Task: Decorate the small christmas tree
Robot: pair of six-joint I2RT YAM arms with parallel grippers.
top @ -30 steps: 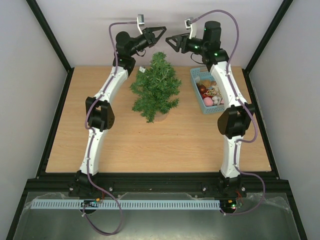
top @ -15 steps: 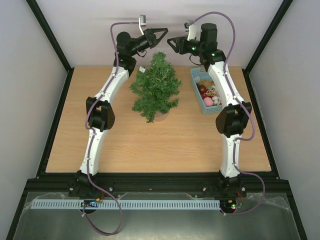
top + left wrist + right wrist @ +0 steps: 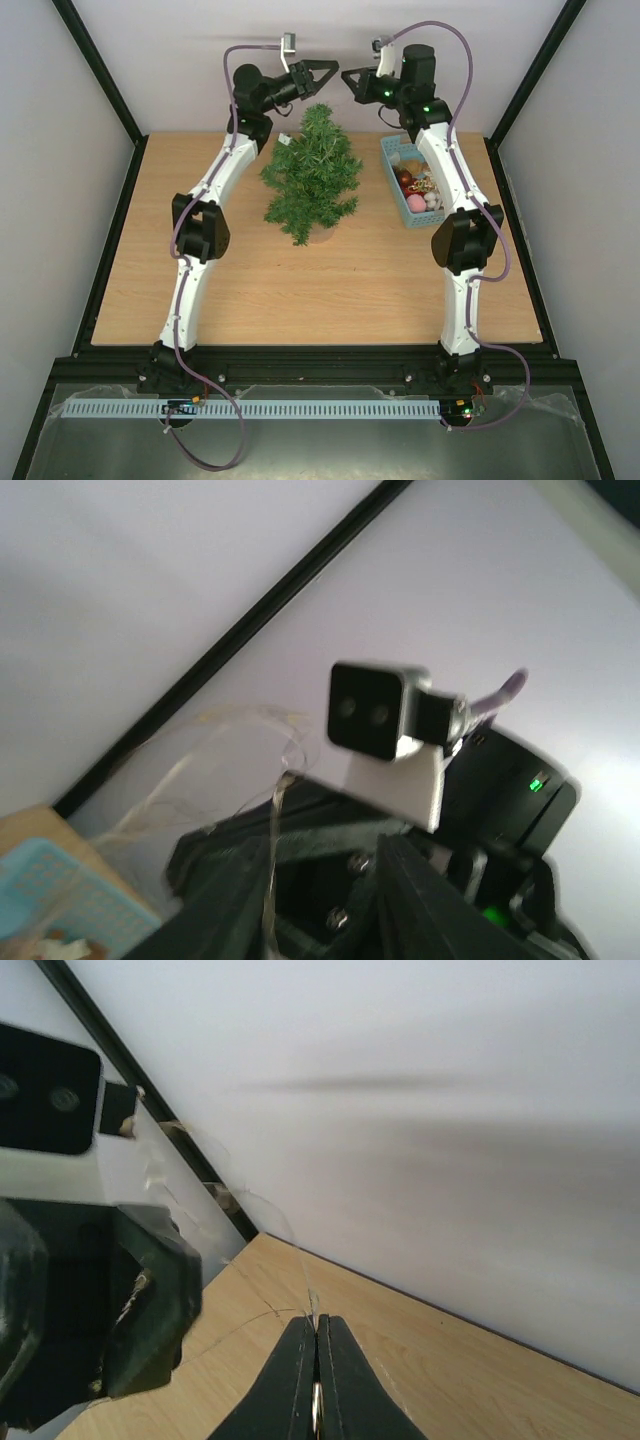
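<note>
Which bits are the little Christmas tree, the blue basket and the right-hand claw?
small christmas tree (image 3: 313, 175), top view, middle of its green branches.
light-blue basket (image 3: 391, 150), top view, its far-left wall.
right gripper (image 3: 316, 1322), right wrist view, where its closed fingertips meet.

Matt wood-grain table (image 3: 250, 290); bristly small christmas tree (image 3: 312, 175); light-blue plastic basket (image 3: 55, 895) (lattice walls).

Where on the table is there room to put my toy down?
The bare table in front of the tree, between the two arms, is free. So is the strip beside the left arm, toward the left edge. The back right is crowded: the basket sits close to the tree.
</note>
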